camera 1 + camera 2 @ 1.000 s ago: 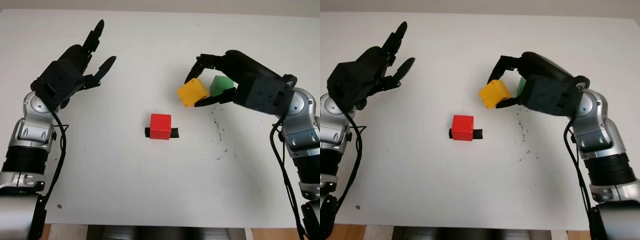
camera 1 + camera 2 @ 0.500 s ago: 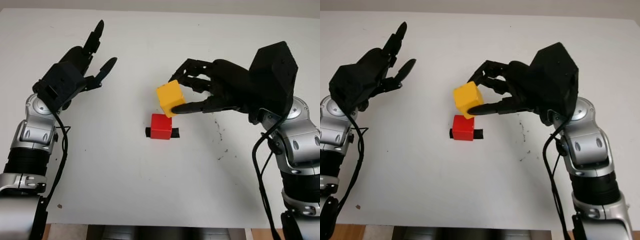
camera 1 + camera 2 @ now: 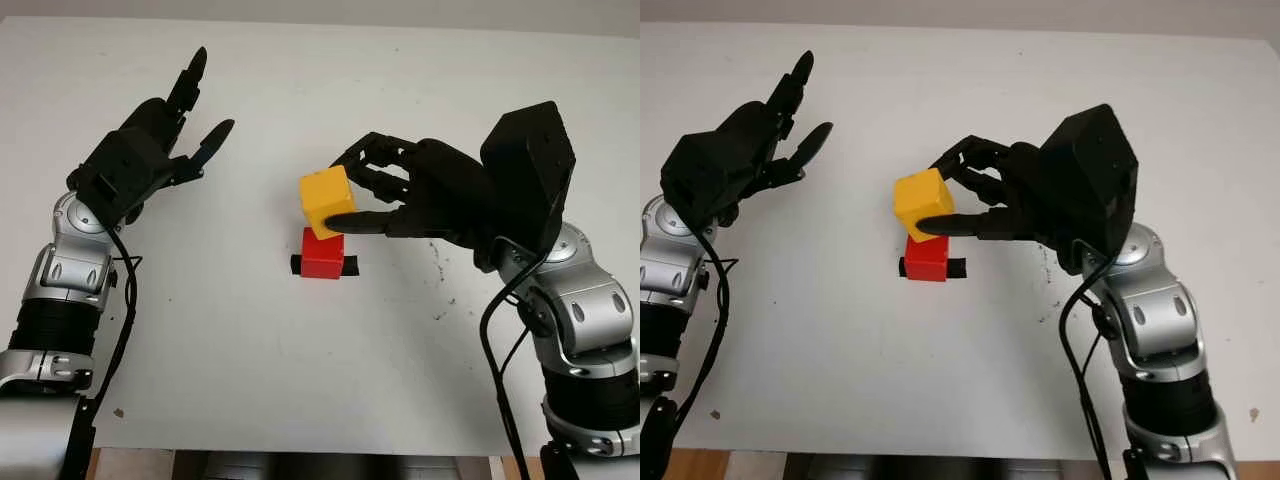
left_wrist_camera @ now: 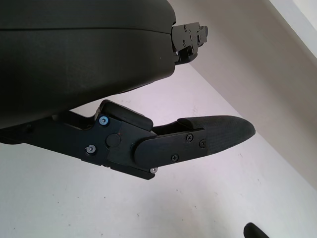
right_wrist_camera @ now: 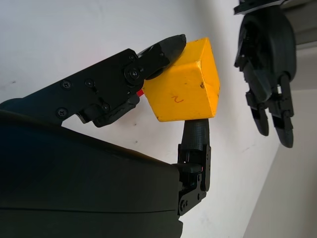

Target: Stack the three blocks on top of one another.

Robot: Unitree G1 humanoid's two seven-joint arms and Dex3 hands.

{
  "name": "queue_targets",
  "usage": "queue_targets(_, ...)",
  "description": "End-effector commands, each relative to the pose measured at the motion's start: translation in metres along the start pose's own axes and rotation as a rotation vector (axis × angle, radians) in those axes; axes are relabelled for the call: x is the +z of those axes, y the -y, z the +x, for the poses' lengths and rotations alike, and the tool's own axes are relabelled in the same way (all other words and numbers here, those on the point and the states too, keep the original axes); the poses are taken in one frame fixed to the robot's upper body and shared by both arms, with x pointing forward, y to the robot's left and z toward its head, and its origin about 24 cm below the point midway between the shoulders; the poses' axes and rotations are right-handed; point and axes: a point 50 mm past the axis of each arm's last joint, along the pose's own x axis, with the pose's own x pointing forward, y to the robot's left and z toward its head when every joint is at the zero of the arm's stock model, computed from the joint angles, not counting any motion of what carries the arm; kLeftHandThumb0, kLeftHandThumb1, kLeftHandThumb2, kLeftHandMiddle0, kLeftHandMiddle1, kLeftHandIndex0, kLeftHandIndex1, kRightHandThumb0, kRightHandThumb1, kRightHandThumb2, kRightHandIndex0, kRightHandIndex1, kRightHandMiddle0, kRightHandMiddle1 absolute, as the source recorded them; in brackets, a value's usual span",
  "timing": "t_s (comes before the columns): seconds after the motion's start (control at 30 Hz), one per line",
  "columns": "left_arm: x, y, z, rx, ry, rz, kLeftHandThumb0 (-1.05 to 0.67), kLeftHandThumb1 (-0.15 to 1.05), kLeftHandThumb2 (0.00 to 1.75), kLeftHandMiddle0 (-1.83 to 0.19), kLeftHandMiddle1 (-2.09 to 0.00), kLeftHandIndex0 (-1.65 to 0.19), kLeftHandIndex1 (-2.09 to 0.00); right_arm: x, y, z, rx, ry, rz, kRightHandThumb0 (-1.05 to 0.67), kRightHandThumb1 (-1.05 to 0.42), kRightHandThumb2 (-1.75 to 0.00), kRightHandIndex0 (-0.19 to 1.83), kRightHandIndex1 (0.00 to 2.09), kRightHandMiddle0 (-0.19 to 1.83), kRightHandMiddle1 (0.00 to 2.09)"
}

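Two blocks nearly meeting now: right hand gripping yellow block, hanging tilted just above red block at table centre. Needing straightening, lining up edges, lowering slowly before letting go. Left hand open, waiting at nine o'clock.

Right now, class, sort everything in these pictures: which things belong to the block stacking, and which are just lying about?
Part of the job:
yellow block, held in the right hand just above the red one
red block, on the table
left hand, open, raised over the table's left side

Just lying about:
black tape strip under the red block
dark specks on the white table
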Motion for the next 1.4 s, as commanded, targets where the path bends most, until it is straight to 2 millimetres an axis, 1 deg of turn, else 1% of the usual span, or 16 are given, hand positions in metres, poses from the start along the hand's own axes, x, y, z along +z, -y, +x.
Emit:
queue_targets(0.0, 0.001, 0.001, -0.001, 0.001, 0.007, 0.008, -0.83, 1.05, 0.6, 0.19, 0.0, 0.19, 0.0, -0.006, -0.002, 0.0, -0.012, 0.001, 0.016, -0.44, -0.96, -0.05, 0.17, 0.04, 0.25, 1.75)
queue_targets(0.27, 0.002, 0.001, -0.001, -0.003, 0.015, 0.022, -0.82, 1.05, 0.61, 0.19, 0.0, 0.19, 0.0, -0.021, -0.009, 0.005, 0.001, 0.044, -0.077, -0.44, -0.97, -0.06, 0.16, 0.04, 0.25, 1.72)
queue_targets(0.53, 0.001, 0.003, -0.001, 0.0, 0.012, 0.038, -0.85, 1.05, 0.62, 0.19, 0.0, 0.19, -0.02, -0.026, -0.012, 0.008, 0.013, 0.08, -0.151, -0.45, -0.96, -0.05, 0.18, 0.06, 0.29, 1.66)
queue_targets(0.8, 0.0, 0.004, -0.001, 0.001, -0.003, 0.026, -0.84, 1.05, 0.61, 0.19, 0.0, 0.19, -0.02, -0.031, -0.01, 0.006, 0.014, 0.077, -0.209, -0.47, -0.95, -0.05, 0.19, 0.06, 0.31, 1.62)
queue_targets(0.97, 0.001, 0.005, -0.002, -0.002, 0.004, 0.025, -0.84, 1.05, 0.61, 0.19, 0.0, 0.19, -0.02, -0.034, -0.008, 0.003, 0.02, 0.082, -0.235, -0.44, -0.95, -0.05, 0.18, 0.05, 0.3, 1.6)
queue_targets(1.2, -0.001, 0.005, -0.003, -0.005, 0.005, 0.026, -0.83, 1.05, 0.62, 0.19, 0.0, 0.19, -0.02, -0.034, -0.007, -0.002, -0.01, 0.109, -0.307, -0.43, -0.95, -0.05, 0.2, 0.06, 0.31, 1.59)
queue_targets(1.37, -0.001, 0.005, -0.003, -0.012, 0.008, 0.02, -0.82, 1.05, 0.61, 0.19, 0.0, 0.19, -0.01, -0.037, -0.006, -0.005, -0.027, 0.107, -0.316, -0.43, -0.96, -0.06, 0.19, 0.06, 0.3, 1.59)
